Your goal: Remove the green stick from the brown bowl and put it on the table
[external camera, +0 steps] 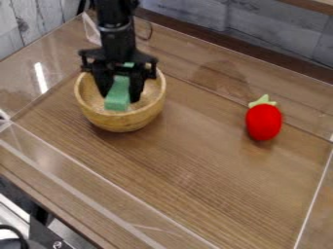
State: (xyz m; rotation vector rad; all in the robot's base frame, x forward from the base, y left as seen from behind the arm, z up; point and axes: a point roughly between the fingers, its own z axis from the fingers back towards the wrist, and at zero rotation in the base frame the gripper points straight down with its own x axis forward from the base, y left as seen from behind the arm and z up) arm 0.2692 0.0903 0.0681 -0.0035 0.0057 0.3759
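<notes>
A: What sits closest to the camera?

B: The clear acrylic wall along the front edge of the table. Behind it is a wide stretch of dark brown wood-grain top with nothing on it.

A: And further in?

B: On the right, the red strawberry-shaped toy stands on the table by itself, well apart from everything else. On the left, at about the same depth, is the brown bowl, round, light tan, with thick walls.

A: Where is the green stick?

B: The green stick is over the bowl's opening, standing nearly upright between the black fingers. Its lower end is level with the inside of the bowl; I cannot tell if that end touches the bottom. It is not on the table.

A: So the gripper has it?

B: Yes. The gripper points straight down, and its fingers are partly apart, one on either side of the stick, pressed against it. The gap between them is just what the stick fills.

A: What is behind that?

B: The black arm goes up from the gripper and out of the top of the picture. Past it is the rear acrylic wall, and beyond that a pale planked surface at the upper left and a greyer one at the upper right.
</notes>
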